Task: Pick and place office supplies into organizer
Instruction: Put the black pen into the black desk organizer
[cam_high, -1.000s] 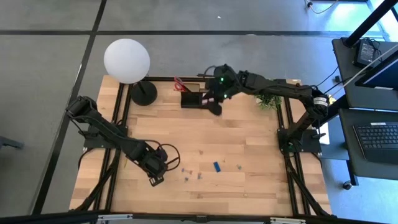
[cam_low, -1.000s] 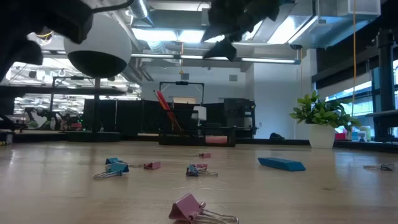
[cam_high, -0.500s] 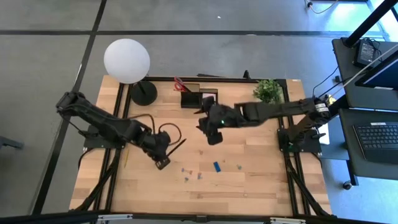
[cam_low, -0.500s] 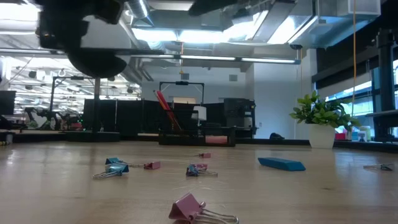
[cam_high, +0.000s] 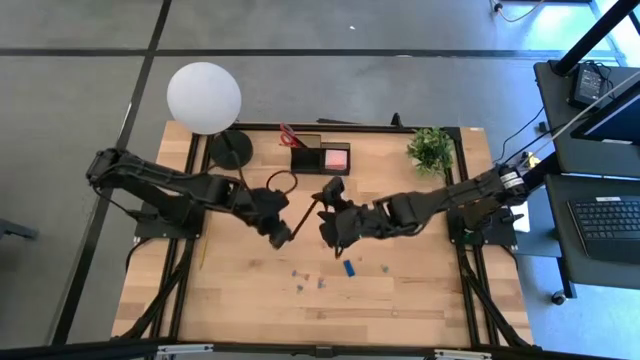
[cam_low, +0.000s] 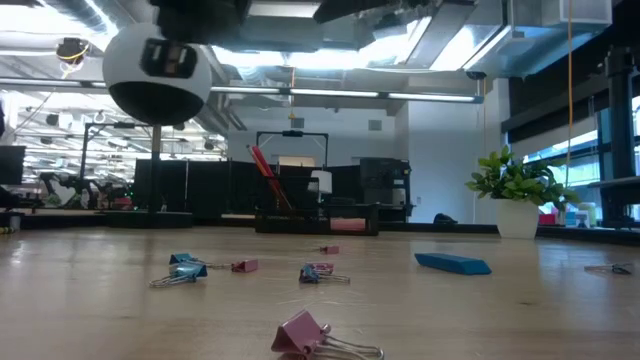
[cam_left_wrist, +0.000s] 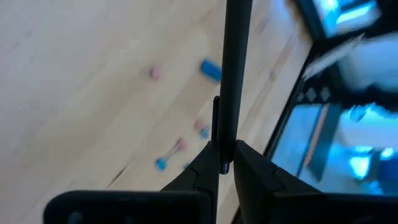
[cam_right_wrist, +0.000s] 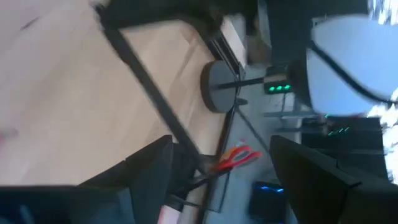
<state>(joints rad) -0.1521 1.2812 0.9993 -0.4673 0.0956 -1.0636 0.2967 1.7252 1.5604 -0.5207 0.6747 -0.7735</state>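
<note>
High view: left gripper, clamped on a black pen, sits near the organizer's front. Carry it level.

Right wrist view: right gripper, fingers apart, should take the pen.

Two arms meet over the middle of the table, so the way across is crowded.
The left gripper, pinching a black pen, and the wide-open right gripper are close together. Behind them stand the organizer, lamp base and plant. In front lie small clips and a blue block. The side parts of the table hold black rails and the arm mounts.
</note>
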